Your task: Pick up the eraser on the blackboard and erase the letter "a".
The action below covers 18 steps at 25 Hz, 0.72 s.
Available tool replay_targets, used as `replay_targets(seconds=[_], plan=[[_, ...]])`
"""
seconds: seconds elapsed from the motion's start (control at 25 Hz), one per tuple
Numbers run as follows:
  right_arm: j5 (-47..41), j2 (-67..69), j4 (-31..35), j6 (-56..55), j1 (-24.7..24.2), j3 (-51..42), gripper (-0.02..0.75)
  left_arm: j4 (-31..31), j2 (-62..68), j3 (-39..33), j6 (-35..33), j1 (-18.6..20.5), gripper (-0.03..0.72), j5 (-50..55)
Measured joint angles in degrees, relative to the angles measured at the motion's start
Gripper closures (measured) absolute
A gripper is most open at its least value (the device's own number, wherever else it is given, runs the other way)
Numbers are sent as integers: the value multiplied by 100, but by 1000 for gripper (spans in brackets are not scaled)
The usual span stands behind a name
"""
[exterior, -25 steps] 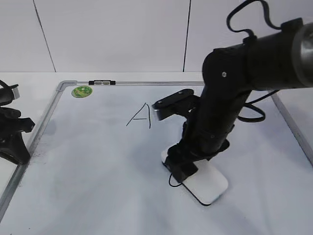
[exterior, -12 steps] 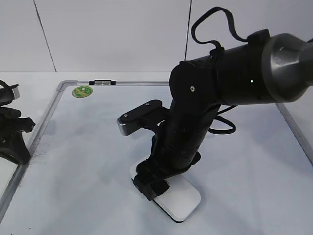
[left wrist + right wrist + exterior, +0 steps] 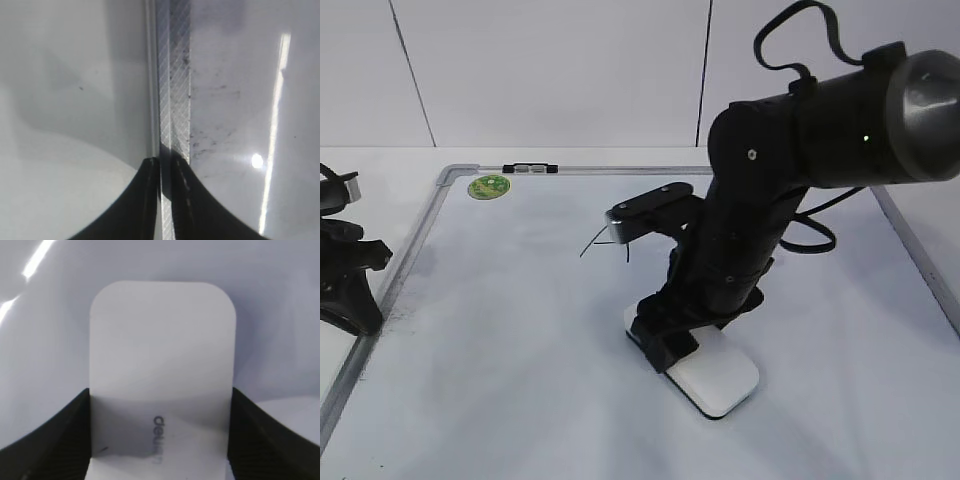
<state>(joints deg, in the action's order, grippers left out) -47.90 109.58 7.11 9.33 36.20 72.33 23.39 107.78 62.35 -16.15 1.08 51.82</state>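
Note:
My right gripper (image 3: 667,345) is shut on the eraser (image 3: 720,382), a white oblong block with a black underside, and holds it flat on the blackboard (image 3: 500,330). In the right wrist view the eraser (image 3: 162,355) fills the space between the two black fingers (image 3: 160,396) and shows a grey mark. The letter "a" is mostly hidden; the arm and its camera cover that part of the board. My left gripper (image 3: 358,300) rests at the board's left frame, and its jaws (image 3: 165,162) are nearly closed over the grey frame (image 3: 172,75).
A round green sticker (image 3: 488,186) and a small black-and-silver clip (image 3: 530,168) sit at the board's far left corner. Strokes of a capital "A" (image 3: 592,243) show beside the right wrist camera. White wall panels stand behind the board.
The right arm slid the eraser left across the board, then back to the right, to between its two earlier spots. The capital "A", plain one second ago, is now mostly hidden. The left arm is still.

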Motion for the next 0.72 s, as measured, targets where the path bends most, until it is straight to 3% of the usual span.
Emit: replay_targets(seconds=[0.2, 0.44, 0.72], plan=[[0, 0, -213, -182, -358, 11, 164, 0, 0, 0, 0, 0, 630, 0], [-64, 0, -139, -145, -400, 11, 164, 0, 0, 0, 0, 0, 627, 10], [-163, 0, -269, 19, 79, 19, 164, -10, 0, 0, 0, 0, 624, 21]])
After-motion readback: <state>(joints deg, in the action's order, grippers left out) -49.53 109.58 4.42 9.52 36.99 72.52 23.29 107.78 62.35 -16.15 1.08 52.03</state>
